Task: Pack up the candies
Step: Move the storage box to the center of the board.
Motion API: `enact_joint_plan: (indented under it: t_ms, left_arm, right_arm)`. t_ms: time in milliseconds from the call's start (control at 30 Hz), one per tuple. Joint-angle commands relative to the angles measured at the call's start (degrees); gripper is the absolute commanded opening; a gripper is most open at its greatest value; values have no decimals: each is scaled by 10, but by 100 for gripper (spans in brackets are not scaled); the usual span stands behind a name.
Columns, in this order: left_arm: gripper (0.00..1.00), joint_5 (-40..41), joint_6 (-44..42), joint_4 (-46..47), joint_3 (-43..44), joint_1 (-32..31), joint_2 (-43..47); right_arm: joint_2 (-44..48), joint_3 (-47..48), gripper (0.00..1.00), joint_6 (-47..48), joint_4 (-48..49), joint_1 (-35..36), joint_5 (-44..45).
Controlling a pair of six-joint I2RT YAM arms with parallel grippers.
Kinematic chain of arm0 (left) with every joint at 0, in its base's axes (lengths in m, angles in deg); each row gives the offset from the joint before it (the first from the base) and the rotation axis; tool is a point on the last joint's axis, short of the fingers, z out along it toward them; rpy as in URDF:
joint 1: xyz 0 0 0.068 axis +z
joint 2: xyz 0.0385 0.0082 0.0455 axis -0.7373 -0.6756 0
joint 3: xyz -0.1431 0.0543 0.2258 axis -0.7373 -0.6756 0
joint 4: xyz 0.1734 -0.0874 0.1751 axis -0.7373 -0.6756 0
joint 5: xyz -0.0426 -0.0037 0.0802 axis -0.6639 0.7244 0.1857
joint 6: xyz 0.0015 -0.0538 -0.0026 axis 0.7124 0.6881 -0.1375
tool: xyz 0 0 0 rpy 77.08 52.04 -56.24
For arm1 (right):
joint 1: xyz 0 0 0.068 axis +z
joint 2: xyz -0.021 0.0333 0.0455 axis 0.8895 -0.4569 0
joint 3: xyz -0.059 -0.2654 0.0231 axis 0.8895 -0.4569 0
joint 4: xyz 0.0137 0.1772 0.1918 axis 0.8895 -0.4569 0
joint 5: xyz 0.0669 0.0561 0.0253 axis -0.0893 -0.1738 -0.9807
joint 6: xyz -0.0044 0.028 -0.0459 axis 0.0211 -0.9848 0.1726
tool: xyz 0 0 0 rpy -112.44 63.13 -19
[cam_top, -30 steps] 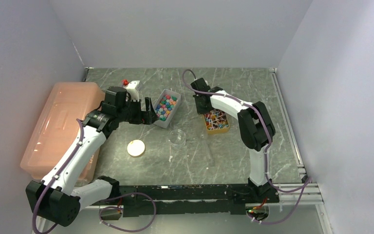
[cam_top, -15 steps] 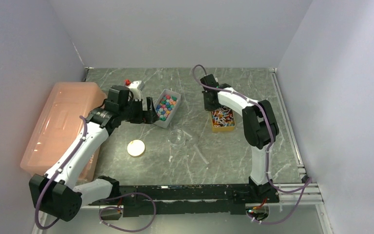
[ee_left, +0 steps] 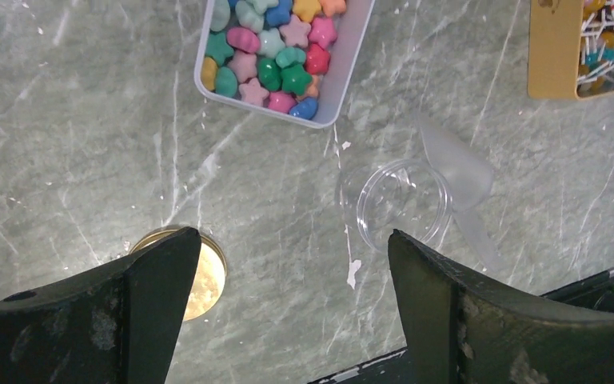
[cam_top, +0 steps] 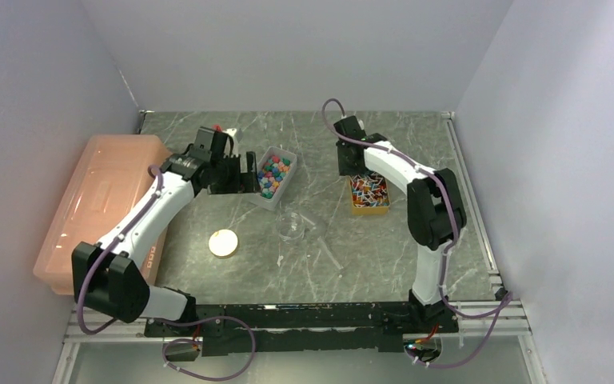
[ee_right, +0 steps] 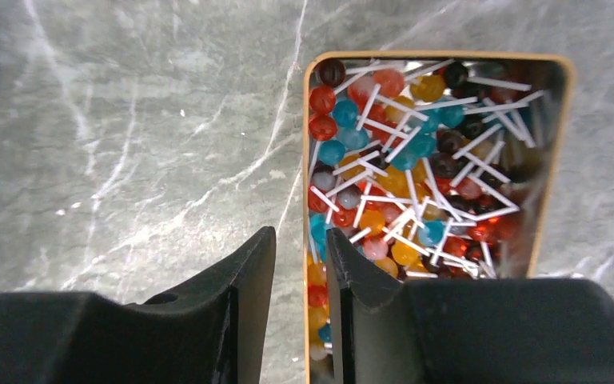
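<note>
Since the earlier frame the left arm has reached farther back, and the left pincer [cam_top: 244, 172] now sits just beside the left wall of the white tray [cam_top: 265, 200]. The right arm has swung rightward, and the yellow tray [cam_top: 368, 210] has shifted right with it across the counter [cam_top: 384, 256].

Left pincer — released, fingers spread wide, holding nothing. Right pincer [ee_right: 300, 240] — opening to a narrow gap on the left wall of the yellow tray, which runs between its fingers.

Surroundings:
- The yellow tray is packed with lollipops [ee_right: 416, 160]: round heads in red, blue, orange and dark tones on white sticks.
- A clear jar [ee_left: 404, 204] stands open on the counter, nearer the arm bases than the white tray and between the two trays.
- A translucent scoop [ee_left: 456, 164] lies against the jar's rim.
- A gold lid [ee_left: 204, 272] lies flat, well apart from the jar. In the left wrist view one finger covers part of it.
- An orange storage box [cam_top: 104, 204] occupies the counter's left edge, beside the left arm.

The candies [ee_left: 276, 48] all lie in the white tray. They are chunky pieces, some star-shaped and some rounded, in pink, blue, green, red and yellow, piled loosely against one another.
</note>
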Motion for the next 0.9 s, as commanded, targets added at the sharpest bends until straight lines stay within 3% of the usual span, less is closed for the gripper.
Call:
enact_joint_plan:
  t_ms: [0, 200, 533, 700, 867]
  left_arm:
    - [94, 43, 11, -33, 70, 0, -26]
    - [90, 119, -5, -60, 132, 2, -102]
    - [76, 123, -21, -96, 252, 4, -288]
    - [73, 147, -26, -100, 301, 5, -352]
    - [63, 151, -29, -119, 346, 5, -411]
  right_arm:
    - [78, 20, 35, 4, -9, 0, 26]
    - [129, 3, 38, 3, -18, 16, 30]
    - [246, -84, 38, -7, -12, 61, 18]
    - [308, -133, 38, -13, -13, 80, 16]
    - [369, -176, 38, -19, -13, 85, 11]
